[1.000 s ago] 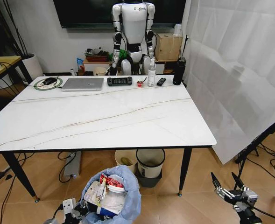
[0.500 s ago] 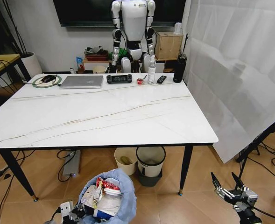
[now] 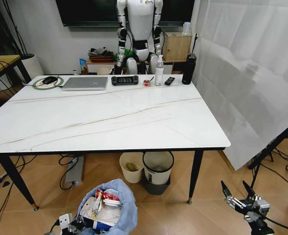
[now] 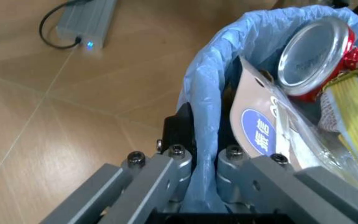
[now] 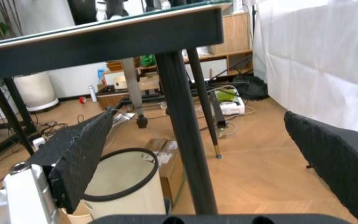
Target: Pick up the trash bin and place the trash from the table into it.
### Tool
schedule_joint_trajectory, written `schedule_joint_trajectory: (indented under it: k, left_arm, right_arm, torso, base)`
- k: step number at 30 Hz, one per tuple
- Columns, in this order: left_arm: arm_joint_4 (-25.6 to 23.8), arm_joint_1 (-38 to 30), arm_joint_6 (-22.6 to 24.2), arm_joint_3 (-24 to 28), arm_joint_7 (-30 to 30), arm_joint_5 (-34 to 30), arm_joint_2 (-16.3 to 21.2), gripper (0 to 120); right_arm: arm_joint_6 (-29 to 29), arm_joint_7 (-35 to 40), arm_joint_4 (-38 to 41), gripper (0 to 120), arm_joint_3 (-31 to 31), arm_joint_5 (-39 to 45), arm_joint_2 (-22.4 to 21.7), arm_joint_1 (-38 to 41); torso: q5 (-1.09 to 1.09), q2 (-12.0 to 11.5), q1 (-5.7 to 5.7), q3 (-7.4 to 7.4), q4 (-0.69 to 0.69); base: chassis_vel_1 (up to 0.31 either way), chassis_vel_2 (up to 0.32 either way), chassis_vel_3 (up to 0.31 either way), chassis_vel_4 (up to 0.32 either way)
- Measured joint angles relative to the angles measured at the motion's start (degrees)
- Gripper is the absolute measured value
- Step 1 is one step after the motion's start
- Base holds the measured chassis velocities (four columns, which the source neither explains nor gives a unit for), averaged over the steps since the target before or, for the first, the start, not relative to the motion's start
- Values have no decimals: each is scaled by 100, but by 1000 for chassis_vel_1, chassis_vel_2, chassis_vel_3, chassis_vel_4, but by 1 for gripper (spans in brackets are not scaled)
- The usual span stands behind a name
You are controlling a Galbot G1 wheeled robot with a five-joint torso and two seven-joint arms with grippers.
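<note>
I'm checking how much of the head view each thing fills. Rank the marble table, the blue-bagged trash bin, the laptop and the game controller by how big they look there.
1. table, by far the largest.
2. trash bin, though it is nearest the camera, held by the left gripper.
3. laptop.
4. game controller, smallest; both lie at the far edge.

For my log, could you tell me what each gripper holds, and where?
The left gripper clamps the trash bin by its bag-lined rim; the right gripper is open, holding nothing.

Head view high over table [image 3: 109,117], wrist views low, near floor
</note>
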Motion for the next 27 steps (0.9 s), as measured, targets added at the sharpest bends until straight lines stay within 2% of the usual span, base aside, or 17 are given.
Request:
schedule_joint_trajectory:
  k: [27]
  left_arm:
    - [2229, -1302, -557, -129, 322, 450, -141, 0]
  right_arm:
    - [0, 0, 0, 100, 0, 0, 0, 0]
  torso:
    - [0, -702, -303, -399, 0]
  base:
    - [0, 0, 0, 0]
